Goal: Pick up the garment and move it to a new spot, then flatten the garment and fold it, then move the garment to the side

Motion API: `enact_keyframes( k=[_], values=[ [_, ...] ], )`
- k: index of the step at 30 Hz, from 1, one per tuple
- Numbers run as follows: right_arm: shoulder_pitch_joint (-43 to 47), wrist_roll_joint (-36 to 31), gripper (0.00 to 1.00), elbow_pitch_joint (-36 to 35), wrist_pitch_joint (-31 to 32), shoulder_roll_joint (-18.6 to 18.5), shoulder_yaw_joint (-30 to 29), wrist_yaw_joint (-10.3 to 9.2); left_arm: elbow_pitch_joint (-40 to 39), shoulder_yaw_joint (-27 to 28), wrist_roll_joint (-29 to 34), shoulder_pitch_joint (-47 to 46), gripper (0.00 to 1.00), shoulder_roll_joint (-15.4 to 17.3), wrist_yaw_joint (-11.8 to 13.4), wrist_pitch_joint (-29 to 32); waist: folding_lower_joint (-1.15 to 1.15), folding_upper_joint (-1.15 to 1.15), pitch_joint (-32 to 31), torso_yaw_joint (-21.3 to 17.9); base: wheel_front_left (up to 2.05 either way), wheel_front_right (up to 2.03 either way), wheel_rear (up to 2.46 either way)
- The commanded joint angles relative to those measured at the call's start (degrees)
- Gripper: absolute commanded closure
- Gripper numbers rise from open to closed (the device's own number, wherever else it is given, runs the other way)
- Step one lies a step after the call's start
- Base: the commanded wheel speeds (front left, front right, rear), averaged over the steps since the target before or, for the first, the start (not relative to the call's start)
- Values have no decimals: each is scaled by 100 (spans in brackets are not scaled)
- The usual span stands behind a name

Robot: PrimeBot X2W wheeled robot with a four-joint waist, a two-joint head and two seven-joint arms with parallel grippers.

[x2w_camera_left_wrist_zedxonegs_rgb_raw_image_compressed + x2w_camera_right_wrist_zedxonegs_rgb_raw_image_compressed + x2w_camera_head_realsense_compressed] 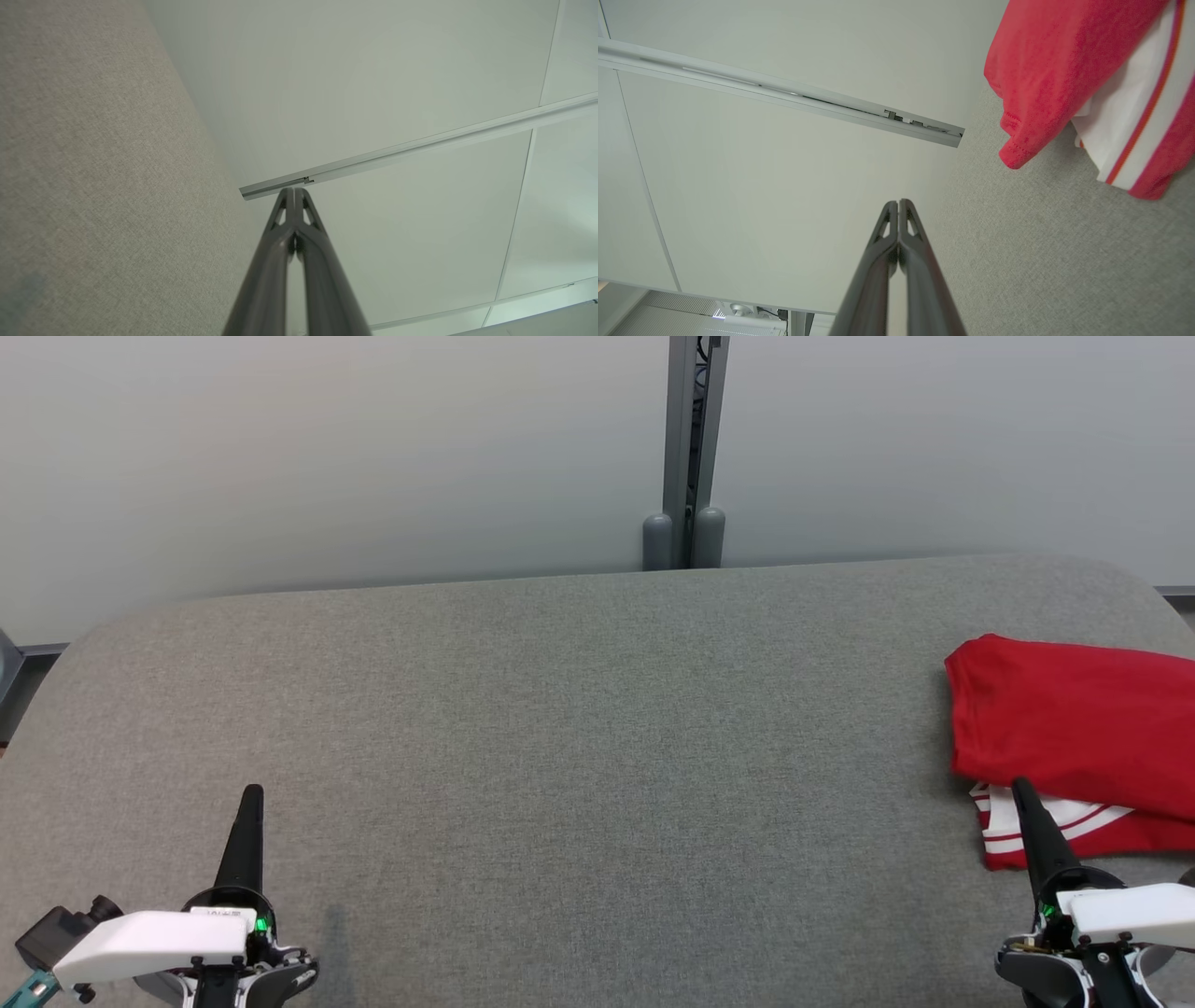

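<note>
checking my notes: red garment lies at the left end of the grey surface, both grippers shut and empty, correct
Wrong end: the head view shows the garment at the right end of the grey surface. Left gripper and right gripper are shut and empty.

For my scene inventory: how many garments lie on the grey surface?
1. A folded red garment with white striped trim lies at the right end of the grey surface, near the shut right pincer. It runs past the picture's edge, so more may be hidden there.
</note>
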Motion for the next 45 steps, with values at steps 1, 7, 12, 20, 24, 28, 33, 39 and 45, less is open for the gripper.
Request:
enact_keyframes(
  k=[1,7,12,20,24,28,33,39,45],
  values=[
    [-71,133,100,-65,56,-11,-43,0,-16,37,-135,-150,100,29,-52,45,0,0,6,3,0,0,0],
    [-88,377,100,-75,128,0,-88,0,1,53,-389,-191,100,28,-56,107,0,0,30,16,0,0,0],
    [-102,585,100,-83,183,7,-129,0,16,66,-592,-237,100,28,-49,165,0,0,51,27,0,0,0],
    [-117,887,100,-94,263,17,-191,1,42,84,-917,-277,100,27,-53,258,0,0,84,45,0,0,0],
    [-125,1027,100,-101,305,22,-214,0,51,92,-1071,-308,100,26,-55,292,0,0,100,54,0,0,0],
    [-135,1182,100,-106,347,28,-238,0,61,102,-1225,-334,100,26,-57,340,0,0,116,62,0,0,0],
    [-127,1278,100,-111,376,29,-259,0,71,109,-1327,-347,100,25,-54,375,0,0,132,71,0,0,0],
    [-126,1278,100,-111,376,29,-257,0,70,109,-1326,-346,100,25,-52,375,0,0,132,71,0,0,0],
    [-126,1279,100,-111,375,28,-257,0,69,108,-1327,-346,100,25,-52,375,0,0,132,71,0,0,0]
  ],
)
